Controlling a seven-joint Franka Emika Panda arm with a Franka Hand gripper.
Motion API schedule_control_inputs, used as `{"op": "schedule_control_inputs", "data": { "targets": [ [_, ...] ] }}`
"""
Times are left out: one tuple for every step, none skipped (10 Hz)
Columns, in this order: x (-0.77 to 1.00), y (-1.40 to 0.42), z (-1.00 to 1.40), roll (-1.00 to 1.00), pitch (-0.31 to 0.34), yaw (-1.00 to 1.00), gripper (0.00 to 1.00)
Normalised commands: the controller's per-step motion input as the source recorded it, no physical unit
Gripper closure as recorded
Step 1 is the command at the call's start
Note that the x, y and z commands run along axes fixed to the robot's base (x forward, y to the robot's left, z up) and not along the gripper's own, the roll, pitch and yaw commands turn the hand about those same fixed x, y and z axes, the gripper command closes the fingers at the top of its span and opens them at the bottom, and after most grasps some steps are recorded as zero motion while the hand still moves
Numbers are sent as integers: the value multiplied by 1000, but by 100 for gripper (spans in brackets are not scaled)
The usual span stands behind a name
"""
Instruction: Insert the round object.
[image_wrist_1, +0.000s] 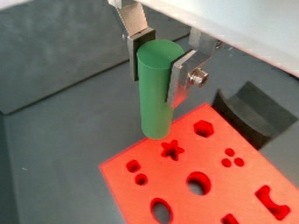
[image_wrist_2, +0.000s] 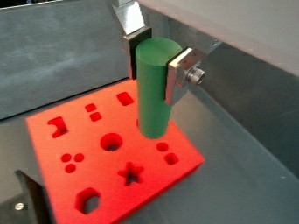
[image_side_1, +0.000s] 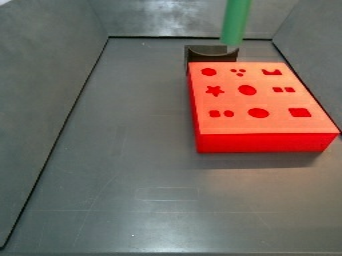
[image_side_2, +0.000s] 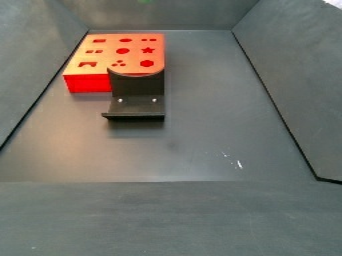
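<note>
no readable text, labels, numbers or signs anywhere

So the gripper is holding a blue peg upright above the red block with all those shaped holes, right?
Not quite: the peg is green, not blue, as both wrist views show. The rest holds: the gripper clamps it upright above the red block with the shaped holes.

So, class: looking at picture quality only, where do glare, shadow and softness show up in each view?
In a side view, pale glare washes the metal back wall, and the green peg is cropped at the top edge. In a side view, the fixture is a dark mass with little detail. In both wrist views, the hand holding the peg looks slightly soft, and the red block is oversaturated.
</note>
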Motion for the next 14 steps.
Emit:
{"op": "schedule_control_inputs", "data": {
  "targets": [
    [1000,280,-403,170,34,-74,100],
    [1000,257,-469,174,4,-83,100],
    [1000,211,-460,194,0,-94,100],
    [1000,0,-511,147,0,-203,100],
    [711,-103,-466,94,-16,-323,100],
    [466,-89,-340,40,-14,-274,100],
    [266,0,-123,0,0,-197,100],
    [40,0,0,0,13,0,100],
    [669,0,-189,70,0,0,100],
    [740,0,-274,130,0,0,100],
    [169,54,-197,140,66,-97,100],
    [0,89,-109,17,30,-106,100],
    [100,131,-289,24,0,-74,100],
    [0,149,-286,14,0,-66,100]
  ]
}}
